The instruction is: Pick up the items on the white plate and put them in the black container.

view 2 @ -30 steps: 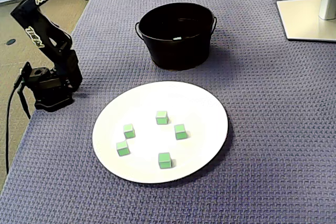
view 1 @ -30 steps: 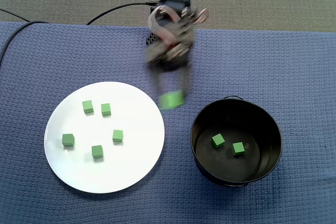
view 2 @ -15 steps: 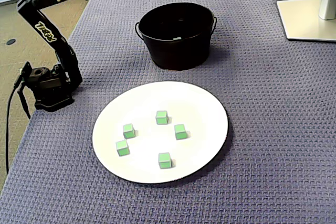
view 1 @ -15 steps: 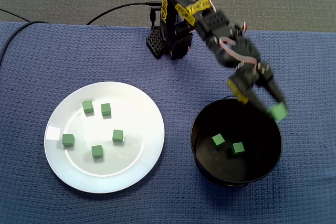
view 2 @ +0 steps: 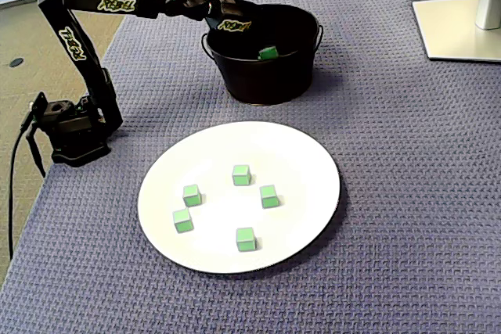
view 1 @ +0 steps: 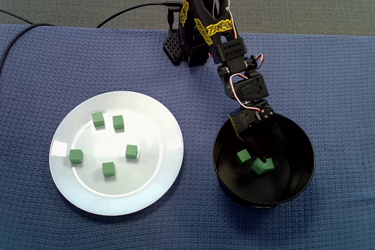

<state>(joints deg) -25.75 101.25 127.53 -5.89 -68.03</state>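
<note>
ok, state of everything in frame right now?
gripper: down inside the bucket, opening to release a cube
cube being released: inside the bucket
bucket: upright, open top
loose cube: lying on the bucket floor
plate: flat on the cloth
plate cubes: five, resting apart, none stacked
</note>
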